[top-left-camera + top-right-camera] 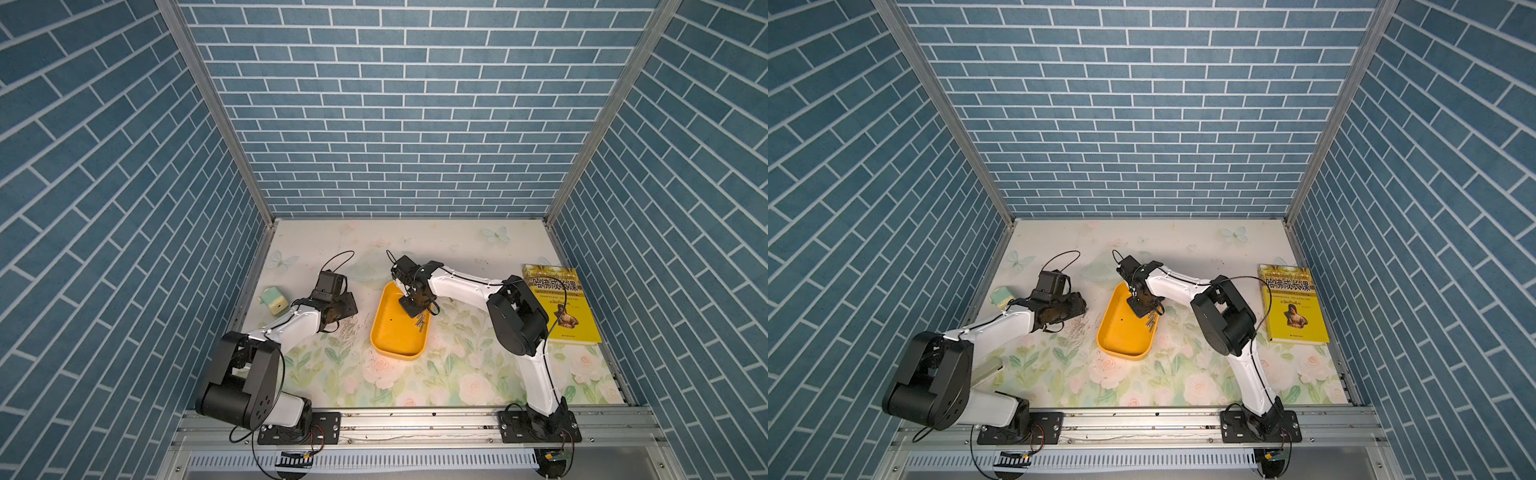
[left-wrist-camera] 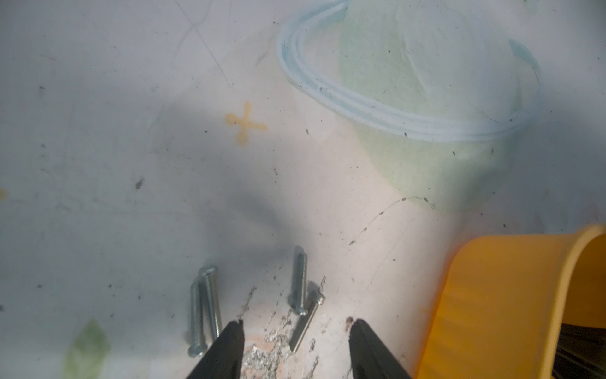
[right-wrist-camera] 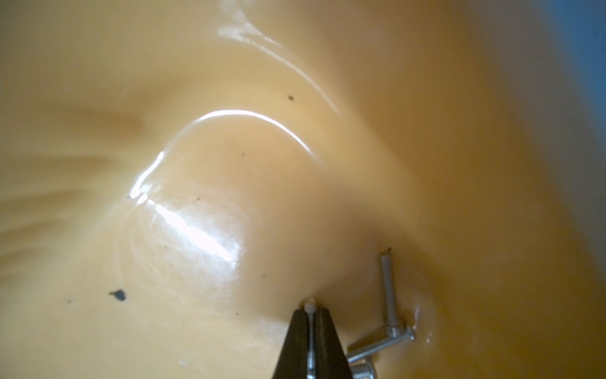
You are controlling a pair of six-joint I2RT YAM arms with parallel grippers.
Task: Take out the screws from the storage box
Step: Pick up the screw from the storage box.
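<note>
Partway: our right gripper (image 3: 311, 314) clamps one screw (image 3: 310, 304) inside the storage box (image 3: 229, 147), other screws (image 3: 388, 295) just beside it; our left gripper (image 2: 296, 324), jaws apart, hovers over four screws (image 2: 300, 285) already out.

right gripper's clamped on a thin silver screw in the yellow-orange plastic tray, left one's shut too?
The left gripper is open, per the left wrist view; the right gripper does clamp a thin silver screw in the yellow-orange plastic tray.

The storage box (image 3: 229, 147) is smooth, glossy plastic, streaked with bright glare. The screws (image 2: 300, 285) are shiny, finely threaded silver metal. The mat (image 2: 98, 147) looks smooth and matt, with scuffs and a rough, flaking patch.
</note>
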